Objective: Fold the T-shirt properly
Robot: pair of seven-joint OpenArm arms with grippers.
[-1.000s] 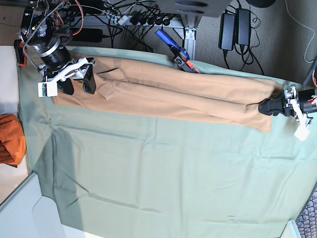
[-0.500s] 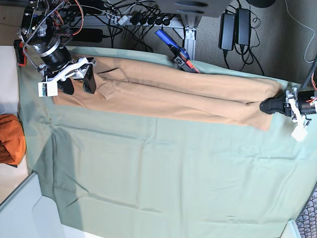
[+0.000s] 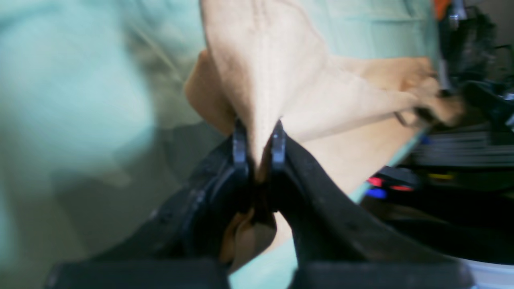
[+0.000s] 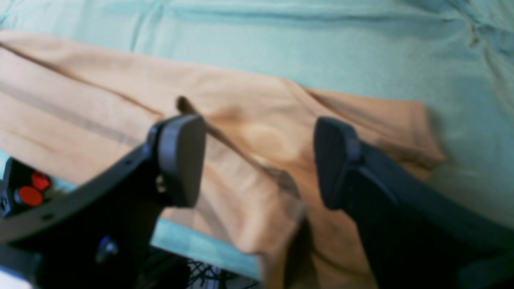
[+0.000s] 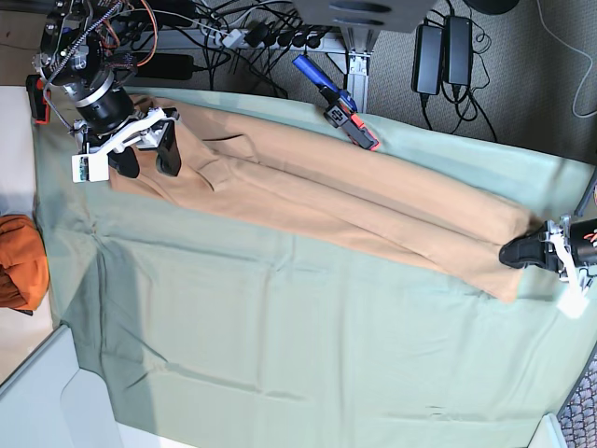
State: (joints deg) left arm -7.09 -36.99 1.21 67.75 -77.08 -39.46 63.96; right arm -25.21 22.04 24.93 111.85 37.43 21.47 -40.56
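Note:
The peach T-shirt (image 5: 326,201) lies as a long folded band across the pale green table cloth (image 5: 298,345), slanting from upper left to lower right. My left gripper (image 5: 520,252) is at the band's right end, shut on a pinch of the T-shirt; in the left wrist view (image 3: 257,148) the cloth (image 3: 273,68) rises out from between the closed jaws. My right gripper (image 5: 145,157) is open over the band's left end. In the right wrist view (image 4: 257,160) its fingers stand wide apart just above the T-shirt (image 4: 249,132), holding nothing. No neck label shows.
A darker orange cloth bundle (image 5: 19,261) sits at the left edge off the green cloth. A blue tool with red parts (image 5: 338,105) lies at the table's far edge by the T-shirt. Cables and power bricks (image 5: 443,51) lie beyond the far edge.
My left gripper has moved down and to the right with the T-shirt's right end, so the band now slants more steeply. My right gripper has stayed open in place.

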